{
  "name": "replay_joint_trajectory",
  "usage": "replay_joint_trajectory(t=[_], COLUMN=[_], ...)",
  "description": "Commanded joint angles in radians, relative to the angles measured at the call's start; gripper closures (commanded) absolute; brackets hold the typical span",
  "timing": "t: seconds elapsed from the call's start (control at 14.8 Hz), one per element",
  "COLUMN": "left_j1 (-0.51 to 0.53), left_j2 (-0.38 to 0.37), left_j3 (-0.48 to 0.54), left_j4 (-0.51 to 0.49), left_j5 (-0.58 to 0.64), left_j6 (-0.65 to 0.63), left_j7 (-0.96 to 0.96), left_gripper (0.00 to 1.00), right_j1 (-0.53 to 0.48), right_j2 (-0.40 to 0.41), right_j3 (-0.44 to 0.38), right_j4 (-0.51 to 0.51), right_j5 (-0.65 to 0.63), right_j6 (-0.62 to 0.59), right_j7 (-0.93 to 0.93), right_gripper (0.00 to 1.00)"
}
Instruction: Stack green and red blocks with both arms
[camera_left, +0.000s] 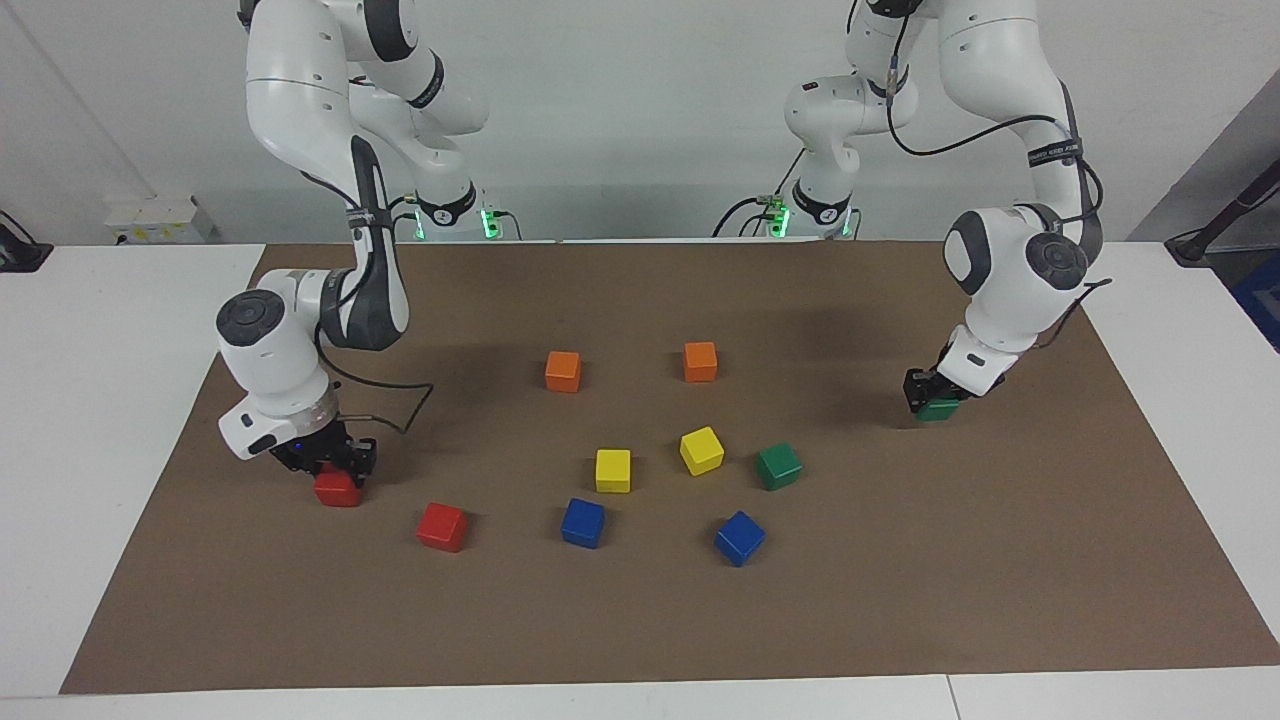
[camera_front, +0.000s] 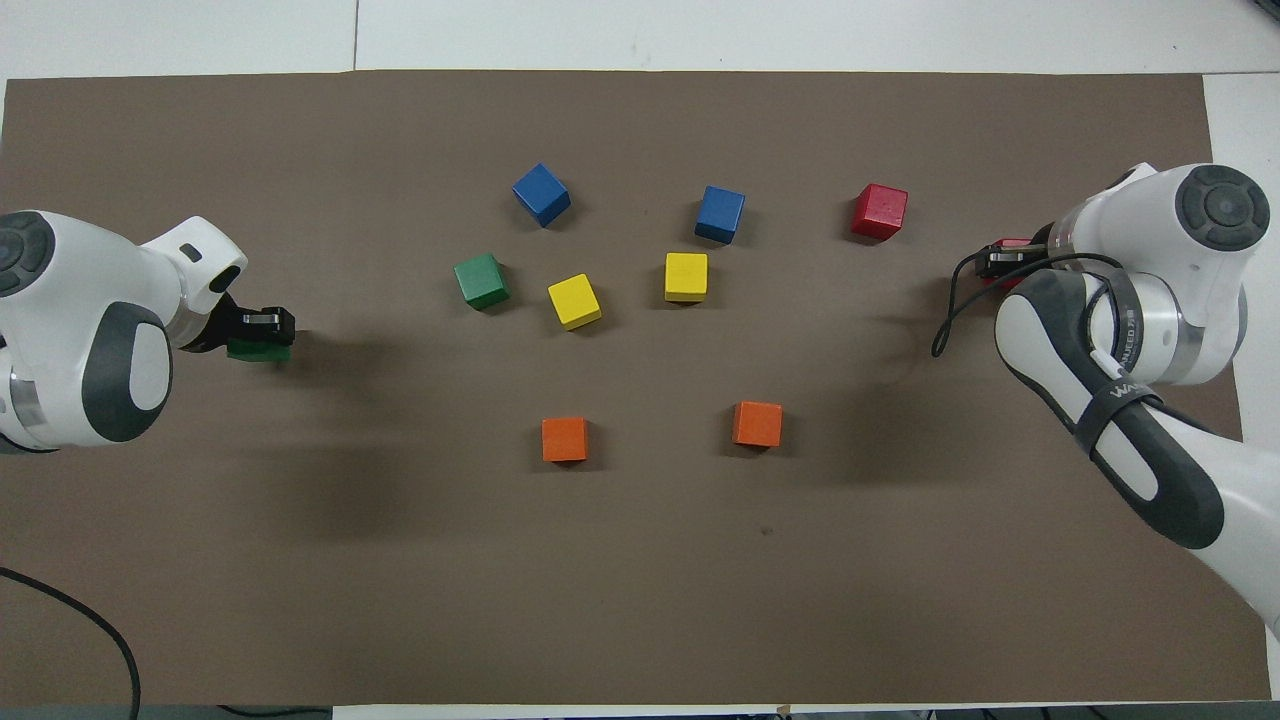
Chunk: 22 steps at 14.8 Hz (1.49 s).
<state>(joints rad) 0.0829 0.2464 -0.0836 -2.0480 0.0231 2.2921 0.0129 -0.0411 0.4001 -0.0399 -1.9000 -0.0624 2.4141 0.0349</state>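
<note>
So far nothing is stacked. The left pincer (camera_left: 938, 398) is clamped on one green block (camera_left: 940, 409) low over the mat (camera_left: 1000, 550) at its end; the right pincer (camera_left: 328, 462), grip unclear, sits at a red block (camera_left: 338, 489) on the mat. The other green block (camera_left: 778, 466) and other red block (camera_left: 442, 526) lie free on the counter (camera_left: 90, 400).

Around the yellow cube (camera_front: 686, 277), a second yellow cube (camera_front: 574, 301) lies beside it, a green block (camera_front: 481, 281) lies toward the left arm's end, two blue cubes (camera_front: 720, 214) lie farther from the robots, and two orange cubes (camera_front: 757, 424) lie nearer.
</note>
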Motion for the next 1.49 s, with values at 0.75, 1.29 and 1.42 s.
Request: replay_joint_trajectory(t=[0.75,1.29,1.42], left_j1=[0.025,-0.297,-0.354], left_j2=[0.024,0.169,0.218], left_j3=[-0.012,-0.012,-0.01], left_j4=[0.052,0.5,0.517], left_j5=[0.002,-0.018,0.017], left_j6=[0.003,-0.323,-0.254], left_j7=[0.059,-0.604,-0.72], left_gripper=[0.0,0.0,0.0], right_j1=[0.181,0.196,0.205], right_j2=[0.152,0.247,0.287], right_j3=[0.012,0.011,0.009], right_j4=[0.367,0.513,0.576], right_j5=[-0.01,-0.019,-0.019], right_j6=[-0.26,-0.282,-0.292], right_j7=[0.306,0.434,0.499], right_gripper=[0.0,0.0,0.0])
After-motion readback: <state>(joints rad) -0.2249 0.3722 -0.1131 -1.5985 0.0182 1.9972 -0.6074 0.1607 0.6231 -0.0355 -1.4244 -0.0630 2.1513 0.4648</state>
